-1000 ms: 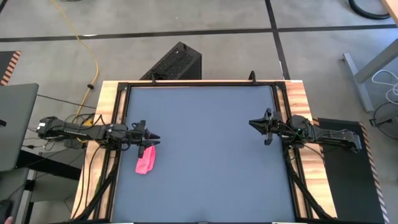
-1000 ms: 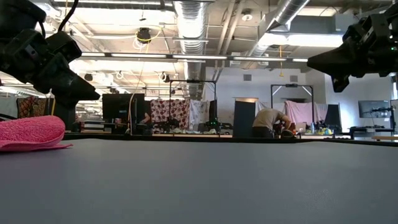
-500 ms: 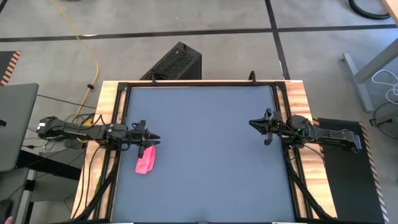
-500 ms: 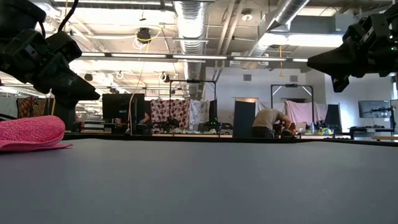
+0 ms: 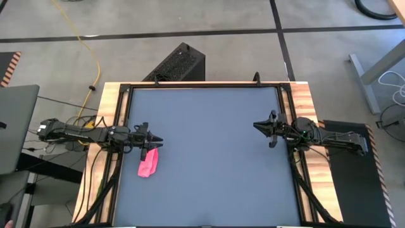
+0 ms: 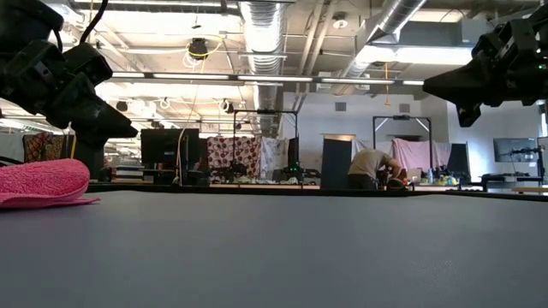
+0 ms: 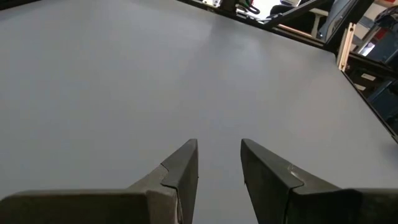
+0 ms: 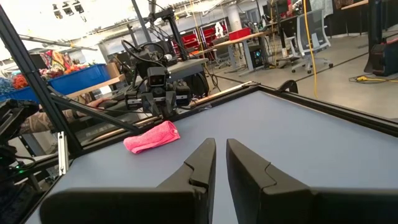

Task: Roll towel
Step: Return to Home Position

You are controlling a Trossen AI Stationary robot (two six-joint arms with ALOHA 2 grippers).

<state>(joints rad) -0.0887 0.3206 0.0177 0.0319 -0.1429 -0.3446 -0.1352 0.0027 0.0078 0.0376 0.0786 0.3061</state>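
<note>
The pinkish-red towel lies on the dark tabletop near the left edge, as a short roll resting on its side. It also shows in the low view and in the right wrist view. My left gripper hangs above the table by the roll's far end, open and empty, clear of the towel. My right gripper hangs at the table's right side, far from the towel. Its fingers are shut to a narrow slit and hold nothing.
The tabletop is bare between the two grippers. A wooden frame with black rails borders it. A black box stands on the floor beyond the far edge. A person bends over far back in the room.
</note>
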